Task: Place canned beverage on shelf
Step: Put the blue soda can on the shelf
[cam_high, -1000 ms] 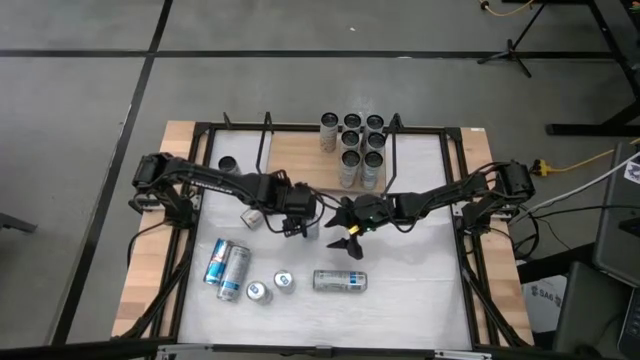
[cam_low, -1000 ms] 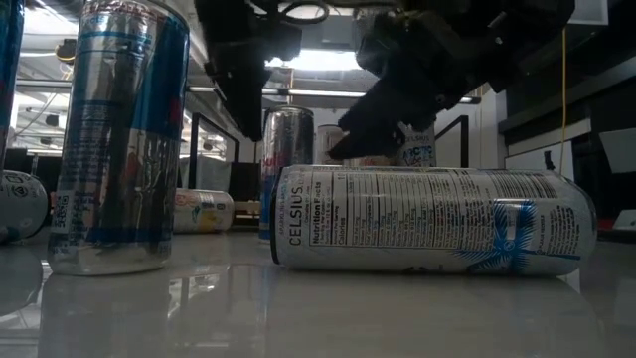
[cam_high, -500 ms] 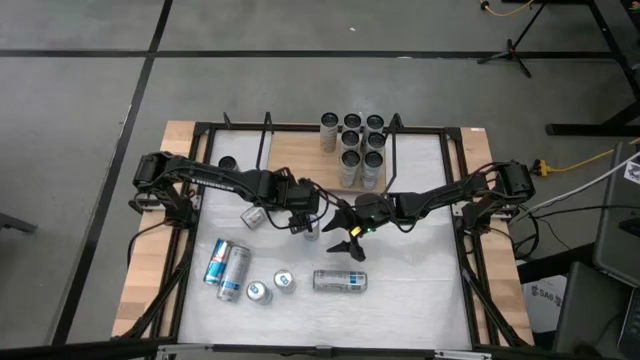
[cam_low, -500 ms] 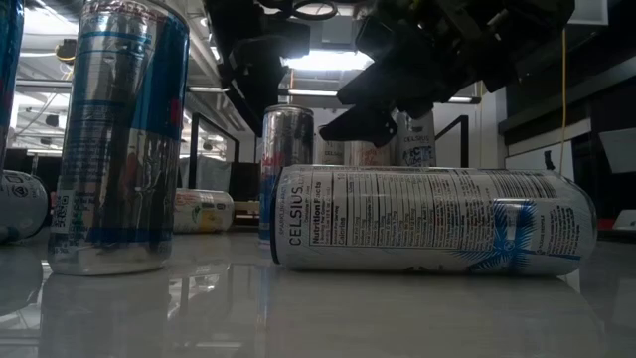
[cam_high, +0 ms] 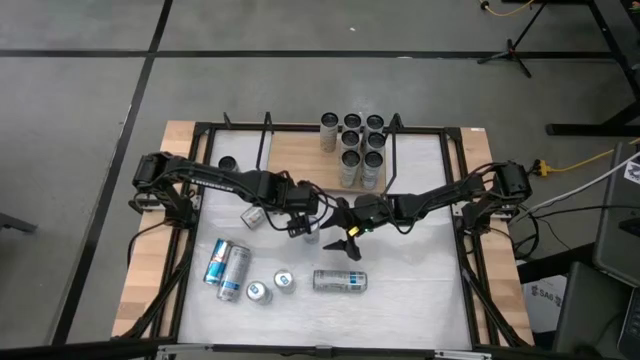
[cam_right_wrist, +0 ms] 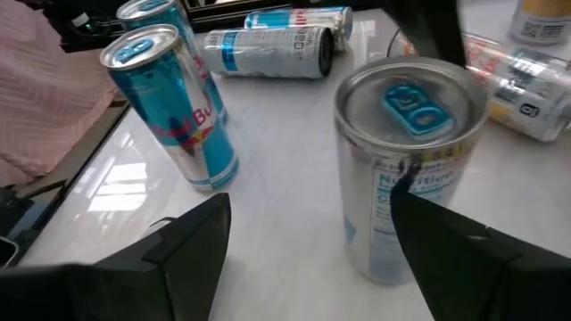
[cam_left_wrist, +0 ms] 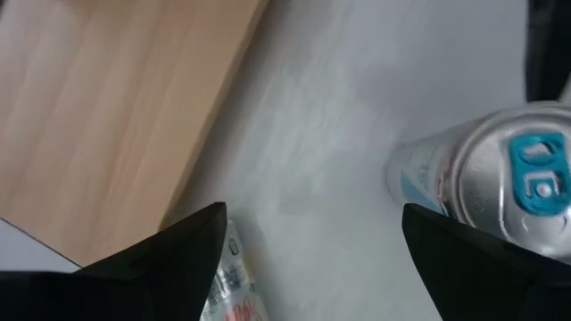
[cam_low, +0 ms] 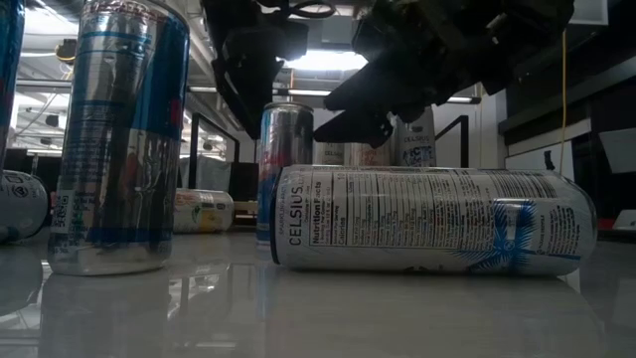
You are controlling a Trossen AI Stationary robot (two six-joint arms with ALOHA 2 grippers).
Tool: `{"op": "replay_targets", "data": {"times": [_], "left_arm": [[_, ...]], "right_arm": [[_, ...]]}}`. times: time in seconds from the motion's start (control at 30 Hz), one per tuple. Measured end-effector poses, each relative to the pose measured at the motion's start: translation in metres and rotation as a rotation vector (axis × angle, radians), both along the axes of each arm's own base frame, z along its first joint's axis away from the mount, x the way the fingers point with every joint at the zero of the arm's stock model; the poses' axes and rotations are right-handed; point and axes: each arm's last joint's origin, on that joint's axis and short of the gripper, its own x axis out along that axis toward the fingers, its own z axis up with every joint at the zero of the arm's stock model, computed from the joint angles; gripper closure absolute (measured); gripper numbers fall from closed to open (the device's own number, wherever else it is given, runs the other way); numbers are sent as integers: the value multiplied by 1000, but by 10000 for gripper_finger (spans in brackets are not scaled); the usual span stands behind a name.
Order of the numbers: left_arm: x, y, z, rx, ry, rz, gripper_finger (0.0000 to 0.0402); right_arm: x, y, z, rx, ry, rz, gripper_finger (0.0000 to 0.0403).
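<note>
A slim silver-and-blue canned beverage [cam_high: 313, 235] stands upright on its base on the white table, between my two grippers. In the low view the beverage can [cam_low: 285, 169] rises behind a lying can. My left gripper [cam_high: 299, 227] hangs open just to the can's left, pointing steeply down; the can's top [cam_left_wrist: 522, 174] shows beside one finger. My right gripper [cam_high: 339, 231] is open just to the can's right, and the can [cam_right_wrist: 409, 160] stands ahead of its fingers. The shelf [cam_high: 300, 160], a wooden board in a black rod frame, lies behind them.
Several upright cans [cam_high: 355, 148] crowd the shelf's right end. A can [cam_high: 254, 215] lies left of my left gripper. Near the front lie a Celsius can [cam_high: 340, 281] and a blue can and a silver can with a blue band; two small cans [cam_high: 271, 287] stand between them.
Both grippers have stayed in place and open. My right gripper has tipped up a little, so its fingers lie nearer level beside the can's top. My left gripper has turned slightly over the can's left side.
</note>
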Motion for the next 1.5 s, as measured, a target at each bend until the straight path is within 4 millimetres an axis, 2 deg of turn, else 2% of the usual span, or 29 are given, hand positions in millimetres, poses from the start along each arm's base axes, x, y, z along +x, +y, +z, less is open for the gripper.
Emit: {"op": "replay_targets", "data": {"times": [0.47,0.73,1.03,1.5], "left_arm": [[-3,-24,-1,-41,11,-53,62],[-5,-25,2,-44,10,-60,62],[-13,-28,17,-76,2,-147,62],[6,-33,45,10,-176,-416,62]], "right_arm": [[1,-2,0,-29,-8,-59,100],[0,-2,0,-29,-3,-59,100],[-10,-3,8,-60,67,-46,100],[-23,-4,30,-76,45,-37,100]]}}
